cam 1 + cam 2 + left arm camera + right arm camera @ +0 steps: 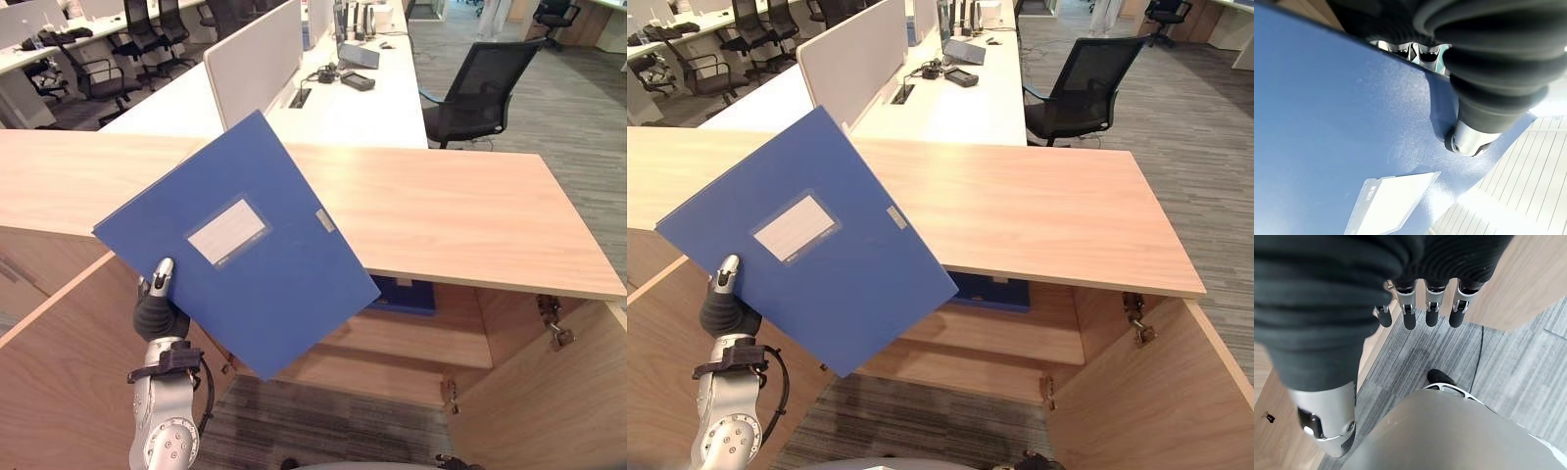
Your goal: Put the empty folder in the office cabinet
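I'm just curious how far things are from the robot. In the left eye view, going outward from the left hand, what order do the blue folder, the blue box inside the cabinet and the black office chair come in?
1. Blue folder: pinched in the left hand itself.
2. Blue box: inside the cabinet, under its top, to the right.
3. Black office chair: beyond the cabinet, far right.

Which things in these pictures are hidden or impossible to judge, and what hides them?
- Left hand: its fingers lie behind the blue folder in both eye views; the thumb presses the front.
- Whether the folder is empty: it is closed.
- Cabinet interior: the wooden top and the folder cover most of it. A blue item inside is mostly hidden.
- Right hand: fingers hang straight, holding nothing.
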Robot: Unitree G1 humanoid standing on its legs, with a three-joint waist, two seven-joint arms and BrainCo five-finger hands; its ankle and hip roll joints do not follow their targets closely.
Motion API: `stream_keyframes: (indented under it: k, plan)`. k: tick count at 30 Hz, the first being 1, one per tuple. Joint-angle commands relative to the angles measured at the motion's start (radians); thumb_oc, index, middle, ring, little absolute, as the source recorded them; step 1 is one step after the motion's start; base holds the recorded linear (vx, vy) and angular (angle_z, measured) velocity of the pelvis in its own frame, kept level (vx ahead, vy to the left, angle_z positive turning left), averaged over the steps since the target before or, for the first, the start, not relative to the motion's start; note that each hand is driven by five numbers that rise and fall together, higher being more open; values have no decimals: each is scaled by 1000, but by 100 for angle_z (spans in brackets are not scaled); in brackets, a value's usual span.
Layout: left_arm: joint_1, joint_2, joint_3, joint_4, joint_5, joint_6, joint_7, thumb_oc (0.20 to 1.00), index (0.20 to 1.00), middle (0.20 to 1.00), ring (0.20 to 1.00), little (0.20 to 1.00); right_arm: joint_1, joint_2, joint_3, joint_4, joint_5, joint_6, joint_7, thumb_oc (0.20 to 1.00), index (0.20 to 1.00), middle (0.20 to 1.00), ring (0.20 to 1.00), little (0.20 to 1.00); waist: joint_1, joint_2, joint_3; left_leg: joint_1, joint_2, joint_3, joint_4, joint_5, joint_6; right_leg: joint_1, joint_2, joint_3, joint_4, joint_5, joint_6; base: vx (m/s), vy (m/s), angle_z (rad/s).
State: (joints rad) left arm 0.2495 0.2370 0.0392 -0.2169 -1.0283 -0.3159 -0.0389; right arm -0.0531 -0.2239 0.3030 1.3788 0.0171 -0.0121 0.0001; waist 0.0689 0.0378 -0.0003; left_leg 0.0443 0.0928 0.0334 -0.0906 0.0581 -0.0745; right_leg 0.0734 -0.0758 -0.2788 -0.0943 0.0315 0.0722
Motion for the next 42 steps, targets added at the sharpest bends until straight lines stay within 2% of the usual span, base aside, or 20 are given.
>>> stream_keyframes:
  k: [1,2,8,9,12,13,17,20,30,34,36,41,42]
  plan:
    - [6,16,25,-65,-21,1,-28,200,200,200,200,200,-37,104,20,54,-5,-4,9,1000,1000,1000,1000,1000,8,-67,-14,-20,-46,-34,3,-48,29,-18,-12,47,7,-1,29,0,0,0]
    - [28,12,14,-30,-19,24,-33,200,200,200,200,200,-36,101,16,50,-6,-2,10,1000,1000,1000,1000,1000,8,-65,-12,-22,-47,-34,3,-46,30,-18,-13,46,7,-1,29,0,0,0]
    - [62,20,-15,44,-12,71,-43,200,200,200,200,200,-33,96,9,38,-2,4,9,1000,1000,1000,1000,1000,7,-63,-11,-24,-48,-35,3,-45,33,-20,-15,47,7,1,30,0,0,0]
    - [76,59,-19,96,66,98,-40,200,200,200,200,200,-28,89,7,26,-3,6,7,1000,1000,1000,1000,1000,4,-62,-11,-25,-48,-33,3,-45,34,-22,-16,47,7,2,31,0,0,0]
    - [94,79,-6,104,113,105,-41,200,200,200,200,200,-26,82,-5,9,13,3,-3,1000,1000,1000,1000,1000,3,-61,-11,-25,-47,-32,3,-45,34,-23,-17,46,7,2,31,7,3,2]
    - [117,99,19,120,162,99,-54,200,200,200,200,200,-22,48,-37,-51,63,-14,-9,1000,1000,1000,1000,1000,1,-61,-10,-26,-48,-31,3,-45,33,-24,-17,47,7,3,32,0,0,0]
    - [137,120,35,126,199,97,-76,200,200,200,200,200,9,4,-66,-177,111,-36,-18,1000,1000,1000,1000,1000,-5,-62,-7,-26,-47,-27,3,-44,33,-26,-16,50,7,4,32,0,0,0]
    - [158,154,49,160,254,98,-112,200,200,200,200,200,54,-58,-103,-397,170,-58,-15,1000,1000,1000,1000,1000,-16,-63,-6,-26,-46,-20,3,-46,33,-29,-17,55,7,5,34,-2,4,-6]
    - [167,198,76,189,396,88,-118,200,200,200,200,200,117,-143,-176,-776,331,-83,37,1000,1000,1000,1000,1000,-28,-66,-12,-26,-44,-8,3,-50,32,-36,-17,63,7,6,34,0,-1,-4]
    - [160,204,103,194,432,82,-121,200,200,200,200,200,163,-174,-202,-932,469,-93,104,1000,1000,1000,1000,1000,-34,-69,-14,-27,-43,-5,3,-49,31,-40,-17,66,7,8,35,0,0,0]
    - [150,212,119,196,446,76,-132,200,200,200,200,200,183,-199,-185,-1035,597,-85,198,1000,1000,1000,1000,1000,-35,-73,-13,-27,-42,-2,3,-47,29,-43,-18,68,7,9,36,0,0,0]
    - [131,212,117,205,443,73,-142,200,200,200,200,200,191,-229,-134,-1117,688,-57,283,1000,1000,1000,1000,1000,-33,-78,-13,-28,-41,1,3,-45,26,-45,-18,68,7,11,36,0,0,0]
    - [114,214,104,198,438,66,-159,200,200,200,200,200,173,-262,-61,-1185,784,-22,379,1000,1000,1000,1000,1000,-28,-81,-13,-30,-40,4,3,-43,24,-48,-18,71,7,12,37,0,0,0]
